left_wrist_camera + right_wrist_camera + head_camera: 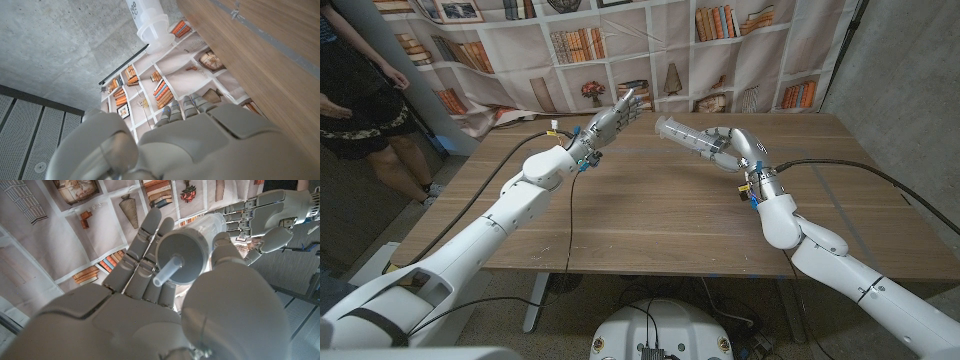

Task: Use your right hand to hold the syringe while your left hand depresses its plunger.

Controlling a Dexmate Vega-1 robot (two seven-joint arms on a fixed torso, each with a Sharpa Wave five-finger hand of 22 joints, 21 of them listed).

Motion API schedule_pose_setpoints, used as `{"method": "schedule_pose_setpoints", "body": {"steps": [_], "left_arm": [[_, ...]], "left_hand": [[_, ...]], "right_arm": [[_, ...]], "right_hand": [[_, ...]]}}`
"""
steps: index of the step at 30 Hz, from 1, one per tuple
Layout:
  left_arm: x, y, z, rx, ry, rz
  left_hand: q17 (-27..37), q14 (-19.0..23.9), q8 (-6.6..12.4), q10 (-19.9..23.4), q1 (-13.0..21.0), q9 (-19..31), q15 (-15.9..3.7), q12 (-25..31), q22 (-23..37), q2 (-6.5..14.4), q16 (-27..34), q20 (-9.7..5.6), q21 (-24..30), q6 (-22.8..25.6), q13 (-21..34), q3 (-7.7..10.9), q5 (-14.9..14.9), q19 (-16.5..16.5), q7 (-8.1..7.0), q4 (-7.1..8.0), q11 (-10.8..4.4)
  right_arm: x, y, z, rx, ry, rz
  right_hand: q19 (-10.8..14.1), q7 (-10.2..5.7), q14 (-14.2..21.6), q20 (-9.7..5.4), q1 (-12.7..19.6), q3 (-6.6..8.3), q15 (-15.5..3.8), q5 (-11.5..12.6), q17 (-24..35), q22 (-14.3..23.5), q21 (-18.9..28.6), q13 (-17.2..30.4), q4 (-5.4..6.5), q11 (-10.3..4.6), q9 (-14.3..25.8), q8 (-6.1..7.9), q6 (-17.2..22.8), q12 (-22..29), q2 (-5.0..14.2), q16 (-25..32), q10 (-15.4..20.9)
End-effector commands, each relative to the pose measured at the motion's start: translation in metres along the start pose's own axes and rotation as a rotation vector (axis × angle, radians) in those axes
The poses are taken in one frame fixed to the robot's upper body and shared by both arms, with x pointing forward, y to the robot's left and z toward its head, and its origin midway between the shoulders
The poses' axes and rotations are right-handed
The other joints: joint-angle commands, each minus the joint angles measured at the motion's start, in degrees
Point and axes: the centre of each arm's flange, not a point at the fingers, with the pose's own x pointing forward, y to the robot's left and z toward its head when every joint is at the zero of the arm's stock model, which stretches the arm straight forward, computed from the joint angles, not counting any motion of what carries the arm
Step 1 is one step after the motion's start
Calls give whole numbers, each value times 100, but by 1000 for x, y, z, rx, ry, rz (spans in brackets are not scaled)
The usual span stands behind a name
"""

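Grey right hand: the right hand [738, 148] is raised over the far side of the bench, fingers wrapped around the syringe [685, 137]; in the right wrist view the right hand [150, 305] has fingers [145, 250] on one side of the barrel and the thumb on the other.
Syringe: clear plastic, held in the air above the bench, tilted, its free end reaching toward the left hand; the right wrist view looks down its nozzle end [180, 257]; in the left wrist view the syringe [149, 22] shows its wide flanged end, with printed markings.
Left hand: the left hand [610, 120] is raised over the far left part of the bench, empty, fingers stretched out and pointing past the syringe toward the backdrop, near its end but apart from it; in the left wrist view the left hand [170, 145] is seen from behind.
Bench: wooden bench [650, 220], with black cables running along both arms.
Backdrop: bookshelf-print curtain [620, 40] behind the bench.
Person: a person [355, 90] in dark clothing stands at the far left.
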Motion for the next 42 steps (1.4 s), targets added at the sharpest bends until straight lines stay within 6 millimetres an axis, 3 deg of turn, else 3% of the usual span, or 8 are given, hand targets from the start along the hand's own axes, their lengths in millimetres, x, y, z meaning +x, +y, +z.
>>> {"method": "schedule_pose_setpoints", "body": {"steps": [1,18,30,42], "left_arm": [[-21,16,4,16,-22,65],[-32,18,3,11,12,137],[-45,15,-2,2,24,168],[-54,17,0,11,18,182]], "left_hand": [[24,-28,50,-17,-16,15,13,42,32,20,19,20,8,25,31,-47,25,-58,17,14,25],[23,-21,50,-23,-10,15,4,43,32,24,23,15,13,25,31,-62,25,-60,19,15,12],[22,-22,50,-24,-5,15,-2,44,32,26,24,21,13,23,30,-76,26,-72,21,15,9],[22,-25,53,-23,-1,15,4,46,32,29,23,25,14,28,30,-86,27,-79,17,16,11]], "right_arm": [[-5,-18,-4,-4,-4,7],[0,-45,-16,12,-23,86],[-1,-37,-19,-11,-16,93],[3,-33,-15,-18,-36,93]], "right_hand": [[-40,-843,-59,-506,1215,-9,-38,25,3,16,14,30,-16,-473,12,11,890,13,1181,-10,464],[-101,-858,-122,-503,1222,-9,-40,21,9,9,22,35,-9,-467,9,-10,869,-11,1198,-11,430],[-127,-904,-157,-495,1218,-17,-48,13,12,8,41,-12,-5,-548,6,-19,876,-55,1195,-6,415],[-94,-914,-132,-502,1226,-17,-49,10,16,11,79,-55,-7,-524,2,-31,866,-92,1202,15,400]]}}
